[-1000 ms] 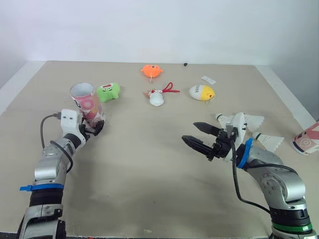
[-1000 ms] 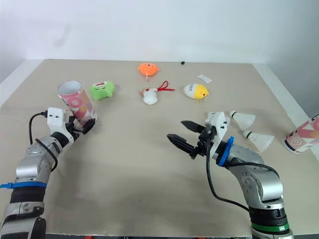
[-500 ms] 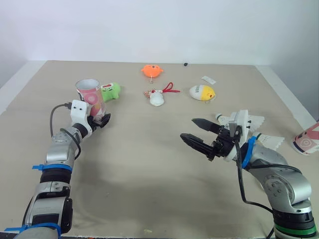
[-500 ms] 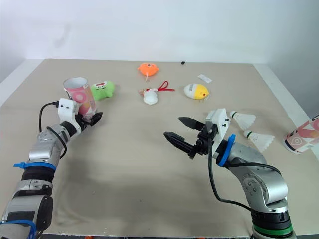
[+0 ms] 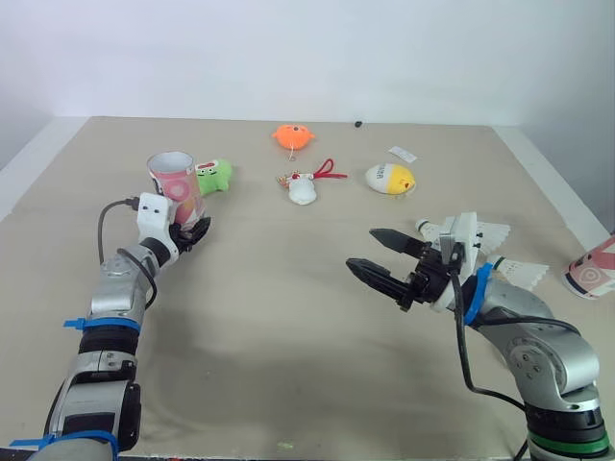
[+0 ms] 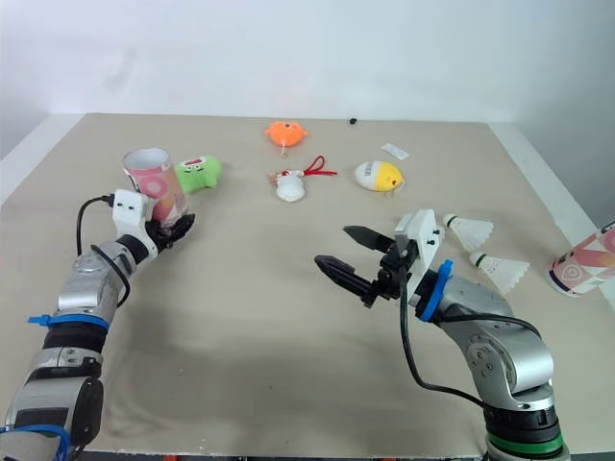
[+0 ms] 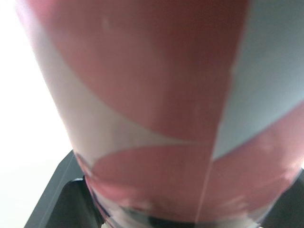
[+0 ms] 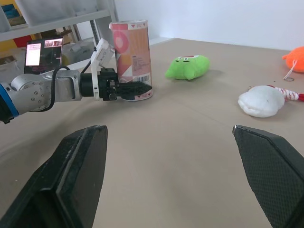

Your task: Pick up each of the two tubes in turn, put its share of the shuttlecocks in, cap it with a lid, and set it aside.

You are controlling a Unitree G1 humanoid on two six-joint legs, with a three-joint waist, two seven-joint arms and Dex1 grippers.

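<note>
Left eye view: the left gripper (image 5: 188, 233) pinches the tube (image 5: 174, 186) low down, near its base, at the far left of the table (image 5: 288, 365). The tube stands upright with its open mouth up; the right wrist view suggests its base is on or just above the table, and I cannot tell which. The right gripper (image 5: 366, 249) hovers over the middle right with its jaws spread wide and nothing between them.

Two shuttlecocks (image 5: 488, 233) (image 5: 520, 273) lie on the table to the right of the right gripper. A second tube (image 5: 590, 270) stands upright at the table's right edge.

The step in hand looks like the first pick-up: the tube is gripped but nothing has gone into it. Next, the right gripper probably has to turn back right for the nearer shuttlecock, close on it, and carry it across to the tube's mouth.

Open room is good. The wide bare stretch between the two arms lets the tube be brought toward the middle to meet the other gripper. A green plush (image 5: 211, 177) sits just beside the tube on its far right, so a lift should go up and inward. The shuttlecocks lie close to the right edge, so a careless nudge could push them off.
</note>
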